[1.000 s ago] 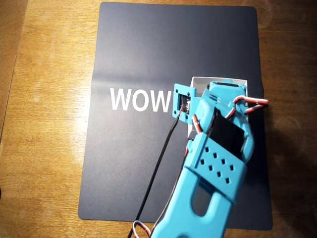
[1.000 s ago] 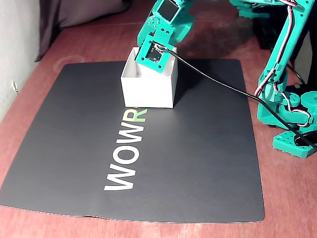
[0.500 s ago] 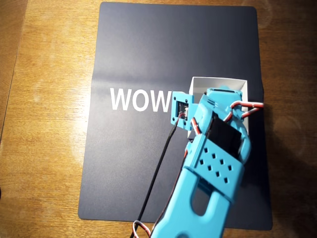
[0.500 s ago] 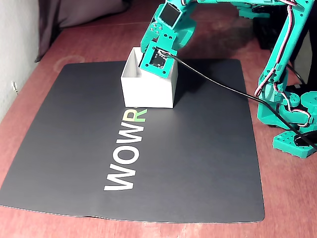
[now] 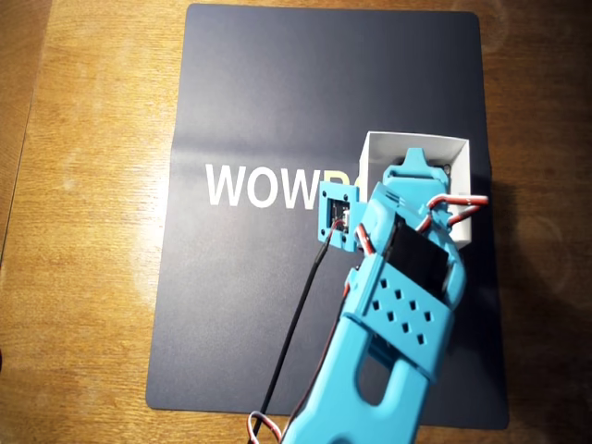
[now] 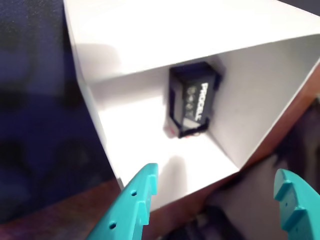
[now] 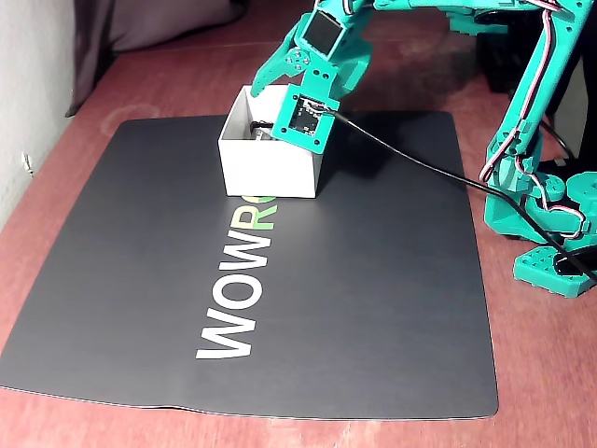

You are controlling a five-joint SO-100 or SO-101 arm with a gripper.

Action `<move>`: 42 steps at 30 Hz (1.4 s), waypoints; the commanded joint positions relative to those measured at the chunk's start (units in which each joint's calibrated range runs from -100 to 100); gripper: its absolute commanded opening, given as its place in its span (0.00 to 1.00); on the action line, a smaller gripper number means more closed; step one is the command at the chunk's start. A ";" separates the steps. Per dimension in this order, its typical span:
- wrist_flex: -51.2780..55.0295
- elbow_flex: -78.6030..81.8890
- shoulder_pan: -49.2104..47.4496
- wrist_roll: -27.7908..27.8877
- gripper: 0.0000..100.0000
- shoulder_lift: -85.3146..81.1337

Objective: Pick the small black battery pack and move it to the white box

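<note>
The small black battery pack [image 6: 192,100] lies inside the white box [image 6: 250,100], against its far wall, "PROCELL" lettering facing up and a bit of red wire at its near end. In the wrist view my gripper [image 6: 215,200] is open, its two teal fingers spread wide at the box's near edge and holding nothing. Seen from overhead, the arm covers most of the white box [image 5: 416,139], and the pack cannot be made out there. In the fixed view the gripper [image 7: 278,89] hangs just above the white box [image 7: 266,173].
The box stands on a dark mat [image 7: 373,280] printed "WOWR", which lies on a wooden table [image 5: 92,231]. The arm's teal base [image 7: 550,215] stands off the mat's right edge in the fixed view. A black cable [image 7: 410,159] runs from the wrist camera across the mat.
The gripper has barely moved and still hangs at the box's rim. The box has slid a little: leftward in the fixed view, rightward in the overhead view, uncovering more of the lettering.
</note>
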 commanded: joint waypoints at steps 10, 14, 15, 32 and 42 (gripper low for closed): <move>-0.25 -1.39 -0.31 0.07 0.26 -1.15; -0.25 -1.39 -2.19 0.01 0.26 -3.61; -0.25 -1.30 -3.13 0.01 0.26 -4.57; 5.53 -0.48 -36.09 -6.29 0.26 -17.11; 11.40 4.32 -53.34 -9.22 0.26 -17.90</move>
